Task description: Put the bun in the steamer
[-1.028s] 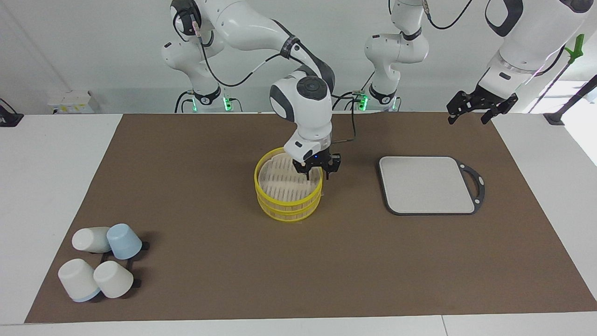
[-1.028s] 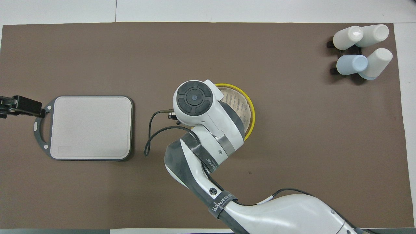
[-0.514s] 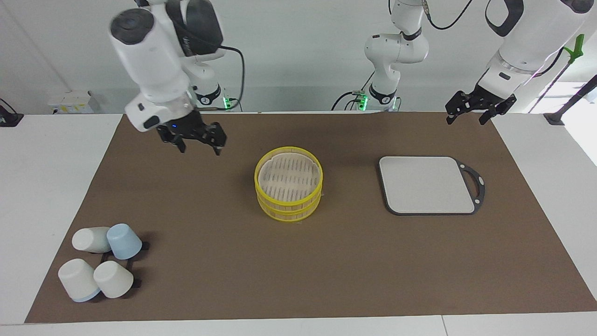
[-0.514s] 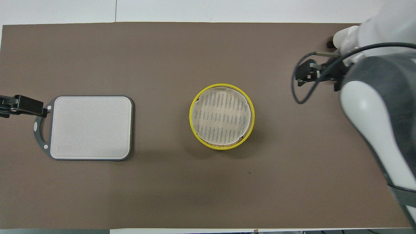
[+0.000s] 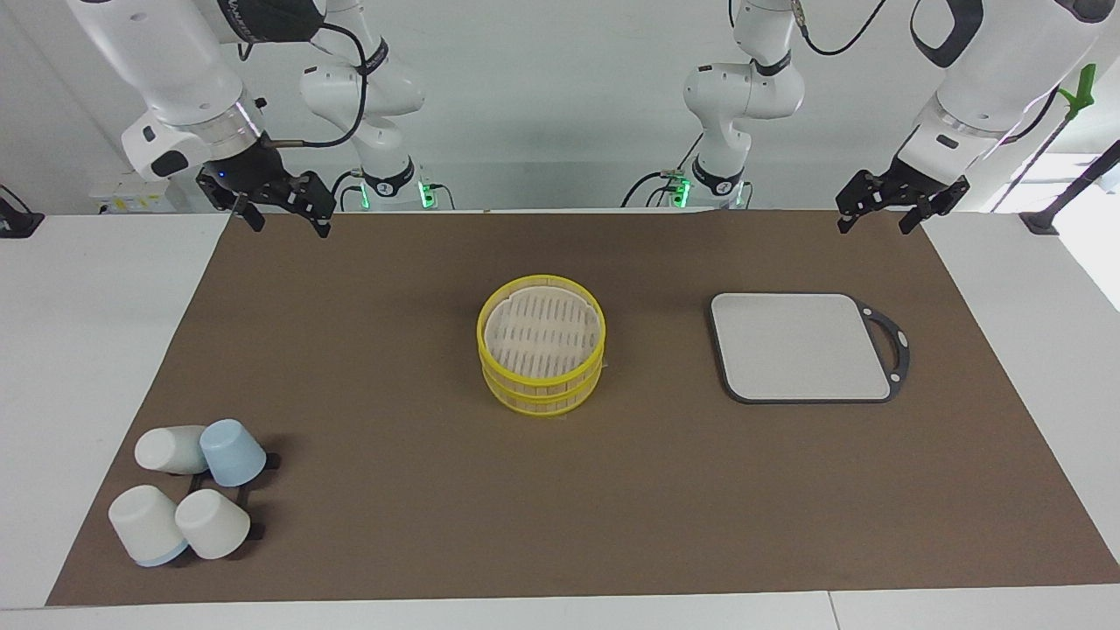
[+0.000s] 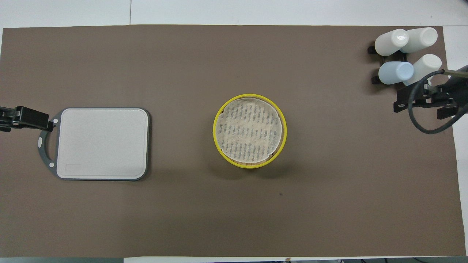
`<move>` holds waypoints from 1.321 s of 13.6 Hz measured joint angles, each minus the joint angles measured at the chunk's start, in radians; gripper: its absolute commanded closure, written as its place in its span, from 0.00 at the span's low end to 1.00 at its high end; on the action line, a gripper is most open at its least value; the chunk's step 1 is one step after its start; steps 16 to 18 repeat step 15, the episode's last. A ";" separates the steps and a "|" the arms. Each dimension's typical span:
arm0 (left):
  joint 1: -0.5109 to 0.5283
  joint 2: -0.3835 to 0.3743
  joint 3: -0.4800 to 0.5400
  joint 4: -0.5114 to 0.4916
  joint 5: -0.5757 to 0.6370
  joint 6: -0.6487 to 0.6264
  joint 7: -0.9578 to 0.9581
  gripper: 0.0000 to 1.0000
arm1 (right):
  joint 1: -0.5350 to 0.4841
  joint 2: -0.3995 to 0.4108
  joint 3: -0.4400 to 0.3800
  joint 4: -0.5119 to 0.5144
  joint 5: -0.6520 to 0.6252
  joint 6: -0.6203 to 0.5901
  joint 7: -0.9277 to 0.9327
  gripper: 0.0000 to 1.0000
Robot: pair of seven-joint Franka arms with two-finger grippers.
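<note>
The steamer (image 5: 541, 385) stands in the middle of the brown mat, two yellow-rimmed tiers stacked, with the pale slatted lid (image 5: 542, 329) on top; it also shows in the overhead view (image 6: 250, 131). The bun is hidden or out of view. My right gripper (image 5: 293, 223) hangs open and empty over the mat's edge at the right arm's end, well away from the steamer; it shows in the overhead view (image 6: 420, 107) too. My left gripper (image 5: 875, 226) waits open and empty over the mat's edge at the left arm's end, beside the board's handle in the overhead view (image 6: 22, 118).
A grey square board with a black handle (image 5: 801, 346) lies flat toward the left arm's end (image 6: 102, 143). Several white and blue cups (image 5: 188, 499) sit on a black rack at the right arm's end, farther from the robots (image 6: 406, 54).
My right gripper has lifted off the steamer's lid and swung back and up to the right arm's end of the table. The lid stays on the steamer. The left arm has not moved.
</note>
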State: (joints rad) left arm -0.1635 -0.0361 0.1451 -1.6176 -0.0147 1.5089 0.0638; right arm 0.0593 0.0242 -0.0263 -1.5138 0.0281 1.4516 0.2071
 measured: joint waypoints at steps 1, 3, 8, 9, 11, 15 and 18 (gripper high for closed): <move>0.000 0.000 0.000 0.000 0.000 0.000 0.000 0.00 | 0.000 -0.003 0.001 -0.007 -0.012 0.019 0.000 0.00; 0.000 0.000 0.000 0.000 0.000 0.001 0.000 0.00 | 0.000 -0.003 0.000 -0.008 -0.023 0.039 0.000 0.00; 0.000 0.001 0.000 0.001 0.000 0.001 0.000 0.00 | -0.013 -0.006 0.000 -0.009 -0.024 0.042 -0.001 0.00; 0.000 0.001 0.000 0.001 0.000 0.001 0.000 0.00 | -0.015 -0.008 0.000 -0.009 -0.024 0.042 -0.001 0.00; 0.000 0.001 0.000 0.001 0.000 0.001 0.000 0.00 | -0.031 -0.015 0.000 -0.009 -0.024 0.042 -0.005 0.00; 0.000 0.001 0.000 0.001 0.000 0.002 0.000 0.00 | -0.044 -0.018 0.002 -0.010 -0.023 0.042 -0.020 0.00; 0.000 0.001 0.000 0.001 0.000 0.002 0.000 0.00 | -0.044 -0.018 0.002 -0.010 -0.023 0.042 -0.020 0.00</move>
